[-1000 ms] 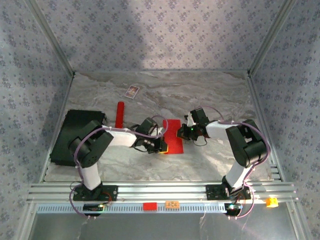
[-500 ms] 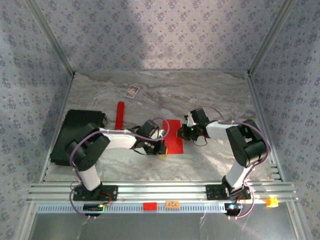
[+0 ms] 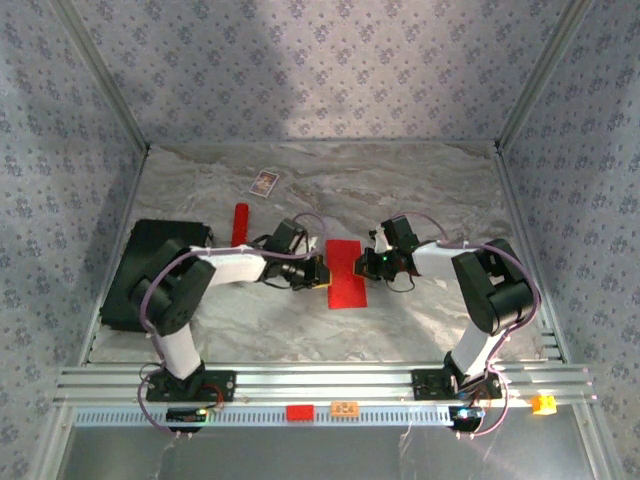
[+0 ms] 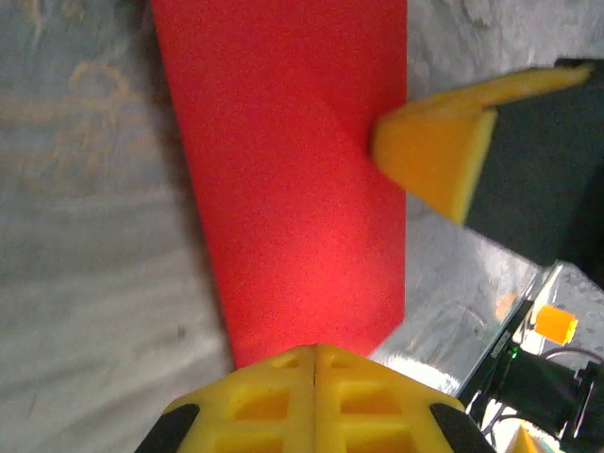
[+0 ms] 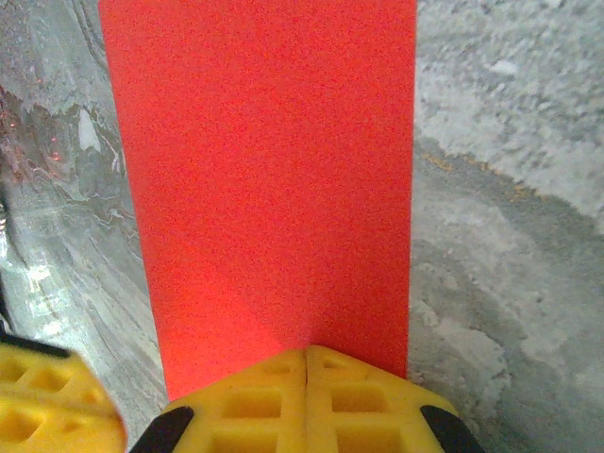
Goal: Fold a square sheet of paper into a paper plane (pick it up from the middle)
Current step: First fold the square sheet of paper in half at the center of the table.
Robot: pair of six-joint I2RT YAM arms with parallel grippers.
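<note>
Paper first: the square sheet of paper (image 3: 346,272) lies flat on the marble-patterned table (image 3: 420,190), roughly mid-table. It is folded to a narrow red strip, its long sides running from 12 o'clock to 6 o'clock, with 12 taken as the far wall.

The left gripper (image 3: 322,273) comes at the strip from 9 o'clock and the right gripper (image 3: 360,266) from 3 o'clock, so the two face each other across it. In the left wrist view the left gripper (image 4: 314,354) has its yellow fingers pressed tight together, one thin seam between them, right at the edge of the paper (image 4: 293,170). The right gripper (image 4: 429,156) shows there as a yellow wedge touching the opposite edge. In the right wrist view the right gripper (image 5: 307,357) is likewise pressed together at the border of the paper (image 5: 269,189). Whether either claw pinches the sheet or merely bears on it, I cannot tell.

Out at 9 o'clock, near the table's left edge, sits a flat black tray (image 3: 135,275). The left arm crosses over its near corner, and I cannot make out anything in it. A red stick (image 3: 240,222) lies at 10 o'clock from the paper, just beyond the tray's far corner. A small printed card (image 3: 264,182) lies at 11 o'clock, further back. A small orange block (image 3: 543,403) sits on the metal rail (image 3: 320,380) at about 4 o'clock.
</note>
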